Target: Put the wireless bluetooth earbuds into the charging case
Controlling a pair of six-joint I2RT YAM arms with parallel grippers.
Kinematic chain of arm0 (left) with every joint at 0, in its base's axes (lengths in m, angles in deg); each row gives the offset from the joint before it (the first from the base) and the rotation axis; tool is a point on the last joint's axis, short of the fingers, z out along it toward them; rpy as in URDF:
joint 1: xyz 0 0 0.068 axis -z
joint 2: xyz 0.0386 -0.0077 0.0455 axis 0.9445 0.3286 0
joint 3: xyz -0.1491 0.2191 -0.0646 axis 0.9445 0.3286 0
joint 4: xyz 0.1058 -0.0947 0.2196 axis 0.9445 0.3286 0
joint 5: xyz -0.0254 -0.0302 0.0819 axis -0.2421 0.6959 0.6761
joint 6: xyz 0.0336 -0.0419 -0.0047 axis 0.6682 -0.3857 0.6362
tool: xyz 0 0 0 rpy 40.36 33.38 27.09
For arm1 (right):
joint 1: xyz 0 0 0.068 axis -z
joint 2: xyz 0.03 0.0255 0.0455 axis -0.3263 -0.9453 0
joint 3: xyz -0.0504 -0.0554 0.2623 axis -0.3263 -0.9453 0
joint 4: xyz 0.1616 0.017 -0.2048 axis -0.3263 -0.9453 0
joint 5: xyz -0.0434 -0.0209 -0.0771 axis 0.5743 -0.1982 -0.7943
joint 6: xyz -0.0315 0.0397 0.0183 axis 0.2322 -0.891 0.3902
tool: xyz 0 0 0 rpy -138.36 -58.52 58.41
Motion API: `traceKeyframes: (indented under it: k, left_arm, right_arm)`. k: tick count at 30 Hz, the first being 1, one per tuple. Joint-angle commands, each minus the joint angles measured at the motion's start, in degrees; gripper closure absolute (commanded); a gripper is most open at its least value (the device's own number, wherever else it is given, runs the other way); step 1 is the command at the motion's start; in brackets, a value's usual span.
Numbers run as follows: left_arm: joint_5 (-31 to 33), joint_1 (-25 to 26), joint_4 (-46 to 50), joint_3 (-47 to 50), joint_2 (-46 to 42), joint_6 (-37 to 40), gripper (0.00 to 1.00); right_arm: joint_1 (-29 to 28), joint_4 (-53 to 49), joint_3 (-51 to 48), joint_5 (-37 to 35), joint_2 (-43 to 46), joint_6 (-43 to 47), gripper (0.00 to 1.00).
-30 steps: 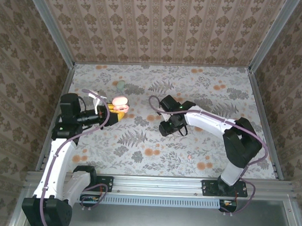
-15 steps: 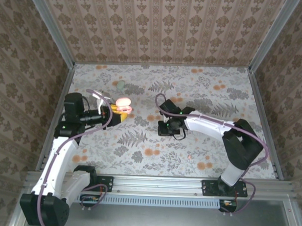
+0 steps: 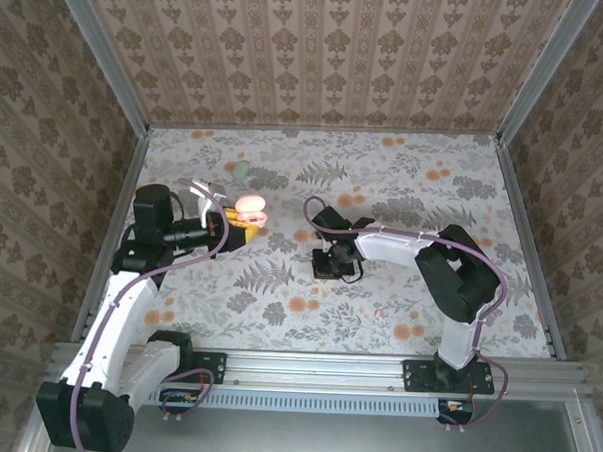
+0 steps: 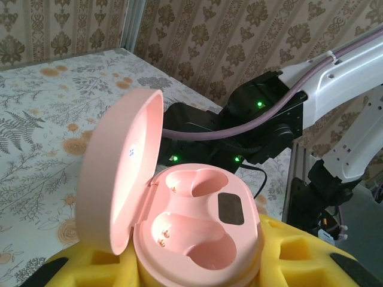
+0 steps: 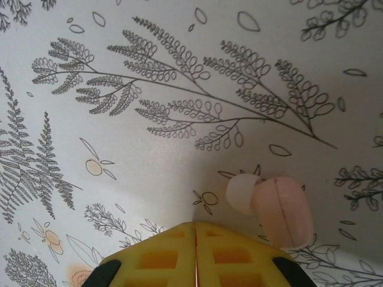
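My left gripper (image 3: pixel 239 226) is shut on the pink charging case (image 4: pixel 200 236), held up off the table at the left. Its lid (image 4: pixel 118 173) stands open and both sockets are empty. The yellow finger pads (image 4: pixel 299 254) press on its sides. My right gripper (image 5: pixel 195 234) is low over the table's middle (image 3: pixel 330 261), its yellow pads shut together on nothing. One earbud (image 5: pixel 272 203), pink with a white tip, lies on the table just right of those fingertips, not touching them. A second earbud (image 3: pixel 381 314) lies nearer the front.
A pale green oval case (image 3: pixel 242 169) lies at the back left of the flower-printed table (image 3: pixel 403 190). Patterned walls enclose three sides. In the left wrist view the right arm's black wrist (image 4: pixel 251 119) sits just beyond the held case.
My right gripper has come down and left toward the table's middle. The left arm has shifted the open case slightly back and right.
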Motion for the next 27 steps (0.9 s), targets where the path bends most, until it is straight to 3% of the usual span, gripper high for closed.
traceKeyframes:
  k: [1, 15, 27]
  left_arm:
    - [0.3, 0.5, -1.4, 0.1, 0.0, 0.7, 0.91]
    - [0.8, 0.6, -1.3, 0.0, 0.7, 1.6, 0.91]
    - [1.2, 0.7, -0.1, -0.2, 0.5, 2.3, 0.91]
  right_arm:
    - [2.0, -5.4, -0.6, -5.0, 0.1, 1.8, 0.92]
    - [5.0, -12.3, 5.7, -10.8, -1.3, 6.7, 0.92]
    - [6.2, -13.5, 11.9, -10.9, -4.2, 8.7, 0.92]
